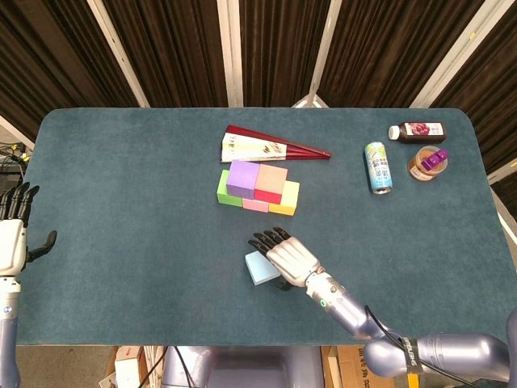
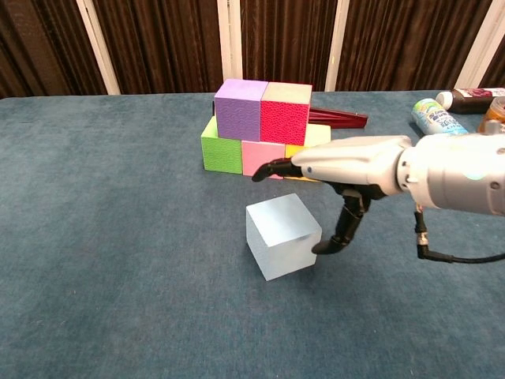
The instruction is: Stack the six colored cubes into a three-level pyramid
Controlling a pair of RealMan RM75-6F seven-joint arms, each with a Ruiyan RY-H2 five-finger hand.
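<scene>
My right hand (image 1: 292,260) hovers over the pale blue cube (image 2: 282,236) near the desk's (image 1: 121,186) front edge, fingers (image 2: 272,168) stretched flat above its top and thumb hanging down beside its right face, spread wide and holding nothing. Whether the thumb tip touches the cube I cannot tell. At 12 o'clock from that cube stands the unfinished pyramid: green cube (image 2: 221,148), pink cube (image 2: 261,158) and yellow cube (image 1: 287,197) in a row, with purple cube (image 2: 240,106) and red cube (image 2: 285,112) side by side on top. Behind it lies a folded fan (image 1: 266,147). At 2 o'clock, well apart, lie a can (image 1: 377,167), a bottle (image 1: 418,130) and a jar (image 1: 426,164). My left hand (image 1: 12,240) hangs at the desk's 9 o'clock edge, fingers apart and empty.
</scene>
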